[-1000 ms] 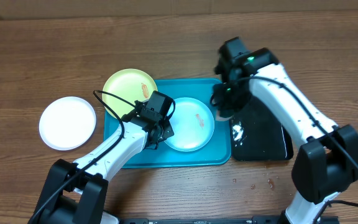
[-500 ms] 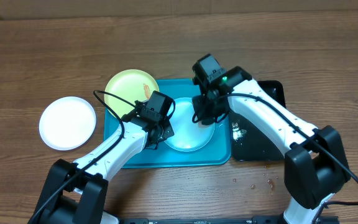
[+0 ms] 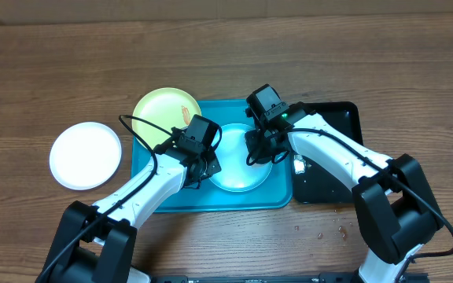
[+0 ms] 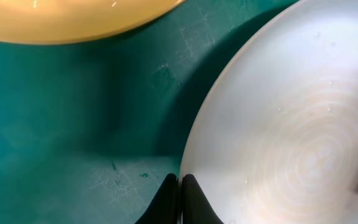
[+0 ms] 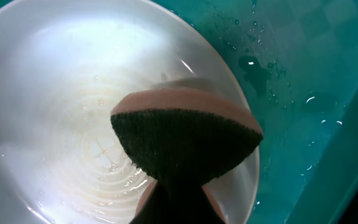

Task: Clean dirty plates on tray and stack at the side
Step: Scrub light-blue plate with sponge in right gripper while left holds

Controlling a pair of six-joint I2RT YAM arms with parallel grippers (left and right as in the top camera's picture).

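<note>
The light blue plate (image 3: 234, 169) lies in the turquoise tray (image 3: 160, 198). My left gripper (image 3: 206, 167) is shut on the plate's left rim (image 4: 194, 146). My right gripper (image 3: 258, 146) is shut on a pink sponge with a dark scouring face (image 5: 185, 140), pressed over the wet plate (image 5: 73, 87). The lime green plate (image 3: 163, 110), with an orange smear, rests partly on the tray's far left corner; it also shows in the left wrist view (image 4: 73, 18). The white plate (image 3: 85, 155) lies on the table left of the tray.
A glossy black tray (image 3: 333, 169) with water drops sits right of the turquoise tray. Water drops lie on the wood near the front right. The turquoise tray floor (image 5: 316, 74) is wet beside the plate.
My right arm swung left from the black tray and brought the sponge down onto the light blue plate. The left gripper stayed on the plate's rim.
</note>
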